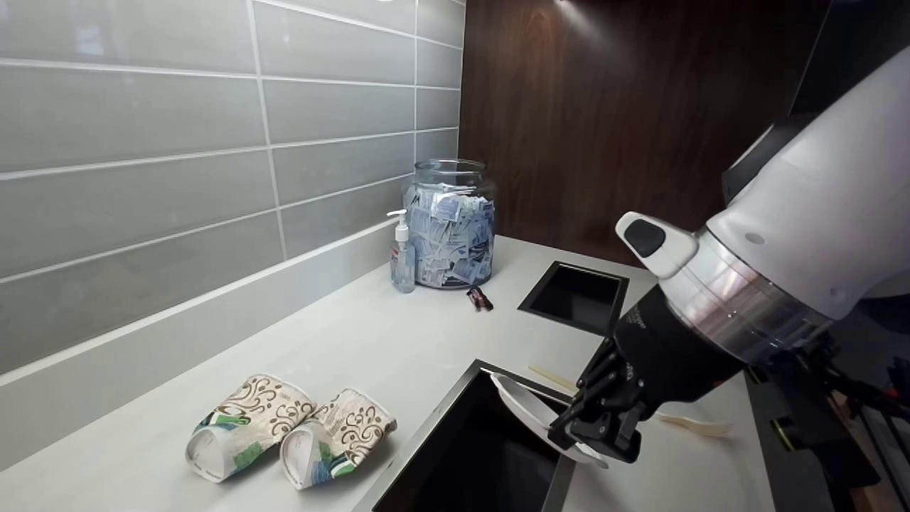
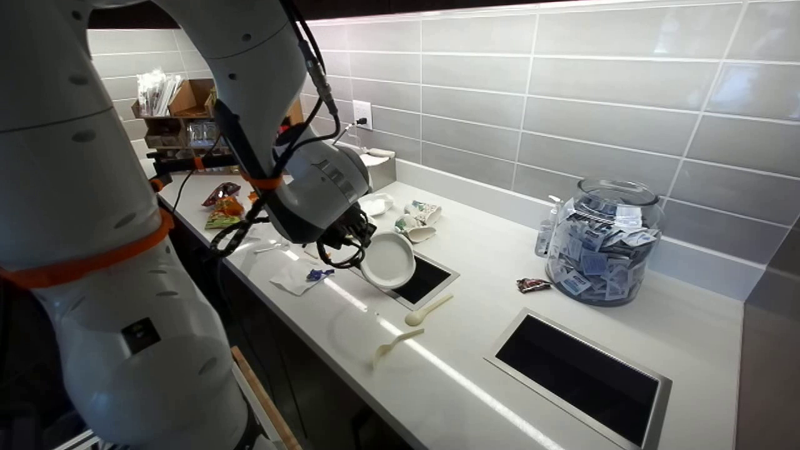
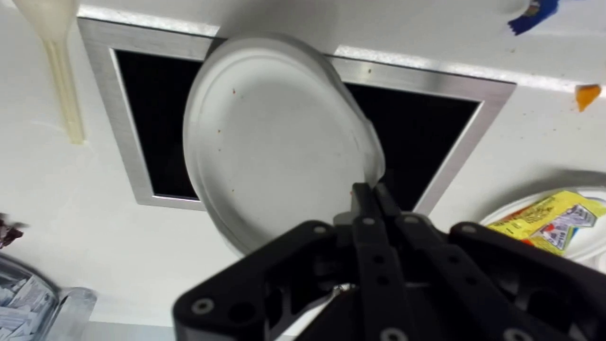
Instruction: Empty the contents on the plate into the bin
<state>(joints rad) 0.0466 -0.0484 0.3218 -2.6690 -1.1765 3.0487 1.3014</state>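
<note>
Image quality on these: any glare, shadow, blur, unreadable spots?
In an exterior view, a glare streak runs along the counter; in an exterior view, a pale light patch near the top of the wood panel. Wrist view: glare beside the bin, broken by a soft shadow past the plate; gripper slightly blurred. The bin's interior is too dark to read in every view.

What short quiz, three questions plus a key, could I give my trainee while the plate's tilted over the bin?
1. True or false: the gripper is shut on the rim of the plate.
2. Which lies beneath the plate?
A. the glass jar
B. the bin
C. the pump bottle
3. In the wrist view, what is left scattered on the plate's face?

Key: 1. True. 2. B. 3. A few tiny specks.
</note>
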